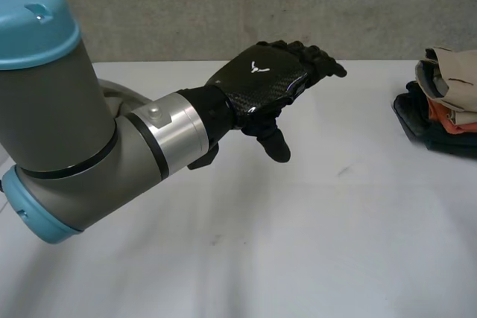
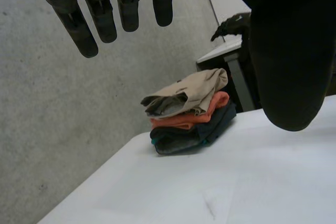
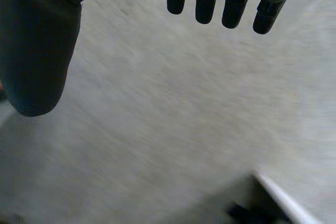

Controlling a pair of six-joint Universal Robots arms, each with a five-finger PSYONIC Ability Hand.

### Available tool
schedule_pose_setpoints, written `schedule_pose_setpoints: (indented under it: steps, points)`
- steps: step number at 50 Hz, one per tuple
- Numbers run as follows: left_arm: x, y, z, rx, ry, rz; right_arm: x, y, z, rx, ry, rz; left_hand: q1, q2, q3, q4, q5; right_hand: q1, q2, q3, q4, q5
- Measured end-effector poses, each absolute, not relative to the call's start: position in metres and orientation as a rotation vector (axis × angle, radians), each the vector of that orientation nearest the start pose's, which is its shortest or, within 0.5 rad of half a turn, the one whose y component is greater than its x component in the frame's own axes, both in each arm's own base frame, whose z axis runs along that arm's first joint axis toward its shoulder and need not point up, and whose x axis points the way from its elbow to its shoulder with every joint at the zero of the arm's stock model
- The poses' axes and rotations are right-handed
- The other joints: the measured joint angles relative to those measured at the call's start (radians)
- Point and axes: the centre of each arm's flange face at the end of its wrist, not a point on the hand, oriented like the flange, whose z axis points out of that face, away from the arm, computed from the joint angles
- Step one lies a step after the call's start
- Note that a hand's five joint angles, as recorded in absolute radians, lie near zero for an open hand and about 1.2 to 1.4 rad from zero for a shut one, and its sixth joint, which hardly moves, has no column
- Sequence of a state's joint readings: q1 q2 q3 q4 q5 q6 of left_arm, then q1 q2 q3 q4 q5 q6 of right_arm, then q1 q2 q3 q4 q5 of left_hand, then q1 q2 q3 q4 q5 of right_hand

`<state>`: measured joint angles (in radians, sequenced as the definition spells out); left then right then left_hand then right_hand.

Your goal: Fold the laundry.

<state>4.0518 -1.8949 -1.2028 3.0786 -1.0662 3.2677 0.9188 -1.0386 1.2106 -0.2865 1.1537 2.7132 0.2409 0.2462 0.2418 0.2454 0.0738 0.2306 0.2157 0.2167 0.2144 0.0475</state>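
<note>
A stack of folded laundry (image 1: pixel 446 102) lies on the white surface (image 1: pixel 298 243) near its far edge. A beige garment (image 2: pixel 197 92) is on top, an orange one (image 2: pixel 184 119) under it and a dark blue one (image 2: pixel 210 129) at the bottom. The layers lie flat on one another, with the beige piece a little rumpled at one end.

The left robot hand (image 1: pixel 261 80), black and glossy on its grey arm (image 1: pixel 82 154) with light-blue caps, hovers above the bare surface, well apart from the stack. Its fingers are stretched out and spread towards the stack, its thumb (image 1: pixel 274 144) hangs down, and it holds nothing. In its wrist view the stack sits beyond the fingertips, between the fingers and the thumb, with open surface in between.

The right robot hand (image 3: pixel 234 3) is also spread, its fingers straight, its thumb apart from them and nothing in its grasp. It points towards a plain grey wall, and I cannot tell how far from the stack it is.

A grey concrete wall (image 1: pixel 223 5) stands behind the stack and the surface.
</note>
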Motion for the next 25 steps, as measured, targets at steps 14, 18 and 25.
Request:
schedule_pose_setpoints:
  steps: [14, 18, 25]
  points:
    - [-0.340, -0.207, 0.353, -0.959, -1.436, 1.895, -0.014, -0.419, 0.346, 0.428, -1.314, 2.250, -0.003, -0.003, -0.002, -0.003, -0.004, 0.000, 0.000, 0.000, 0.000, 0.000]
    - [-0.307, -0.254, 0.353, -0.897, -1.551, 2.163, 0.052, -0.390, 0.333, 0.637, -1.351, 2.409, -0.014, -0.021, -0.017, -0.024, -0.026, 0.000, 0.000, -0.004, 0.000, 0.000]
    - [-0.239, -0.353, 0.286, -1.158, -1.913, 2.443, 0.133, -0.339, 0.273, 0.942, -1.534, 2.441, -0.017, -0.024, -0.019, -0.028, -0.026, 0.000, -0.001, -0.004, 0.000, 0.000]
